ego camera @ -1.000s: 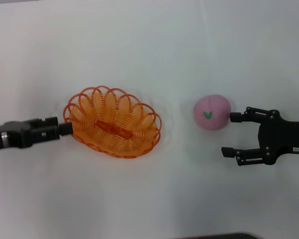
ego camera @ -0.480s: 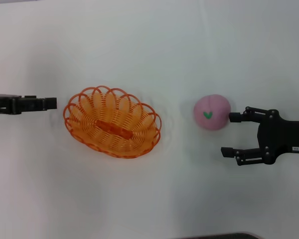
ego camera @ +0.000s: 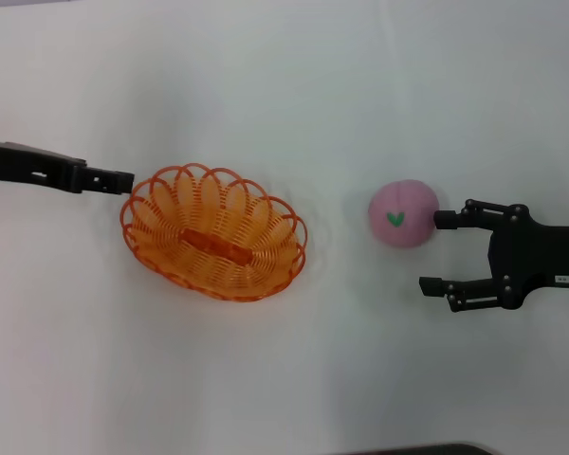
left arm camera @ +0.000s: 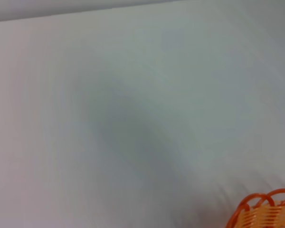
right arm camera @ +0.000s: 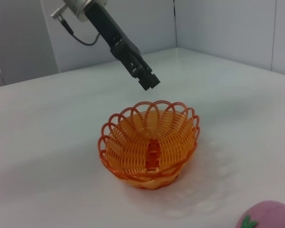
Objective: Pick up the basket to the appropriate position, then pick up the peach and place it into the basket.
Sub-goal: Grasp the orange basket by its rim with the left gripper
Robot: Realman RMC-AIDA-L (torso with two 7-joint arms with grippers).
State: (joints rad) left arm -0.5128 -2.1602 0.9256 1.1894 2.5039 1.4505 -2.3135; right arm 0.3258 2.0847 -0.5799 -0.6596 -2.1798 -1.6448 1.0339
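The basket (ego camera: 214, 232) sits placed on the bench (ego camera: 284, 76), my left gripper (ego camera: 123, 178) low beside its rim with open empty jaws, and my right gripper (ego camera: 436, 252) waits with open jaws beside the peach (ego camera: 403, 213), not yet grasped.

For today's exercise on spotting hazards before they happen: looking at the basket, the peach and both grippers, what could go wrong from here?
1. The right gripper is open, but only one finger tip is over the peach's edge; the other sits off to the side. Closing now might roll the round peach away.
2. The left gripper is low beside the basket's rim; bumping it could tip or shift it.
3. The peach's path to the basket passes near that left gripper, so they might collide.
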